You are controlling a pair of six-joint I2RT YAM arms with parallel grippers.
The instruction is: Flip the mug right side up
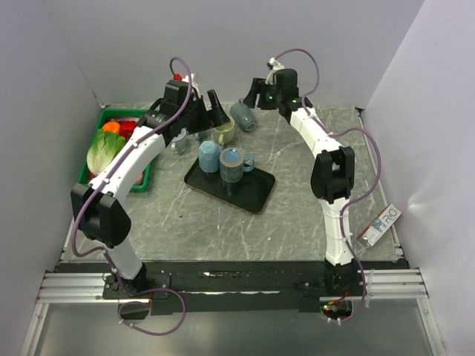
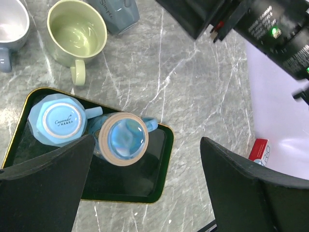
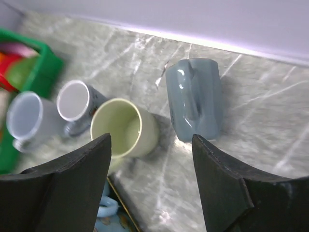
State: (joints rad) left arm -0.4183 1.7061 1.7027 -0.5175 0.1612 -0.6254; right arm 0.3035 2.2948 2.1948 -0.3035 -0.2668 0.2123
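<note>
A grey-blue mug (image 1: 243,116) (image 3: 195,99) lies on its side on the table at the back, handle up, and nothing holds it. My right gripper (image 1: 256,93) (image 3: 150,137) hangs open well above the table, with only table between the fingers. A light blue mug (image 1: 208,156) (image 2: 57,121) stands upside down on the dark tray (image 1: 252,196) (image 2: 125,179). Beside it a second blue mug (image 1: 232,165) (image 2: 123,138) shows a pale ring round a glossy blue disc. My left gripper (image 1: 209,111) (image 2: 147,139) is wide open, high above the tray, and holds nothing.
A pale green mug (image 1: 225,133) (image 3: 124,128) stands upright between the tray and the lying mug. Two greyish mugs (image 3: 26,116) (image 3: 75,101) stand left of it. A green basket (image 1: 122,113) of vegetables sits at the left edge. A small card (image 1: 380,222) lies at the right.
</note>
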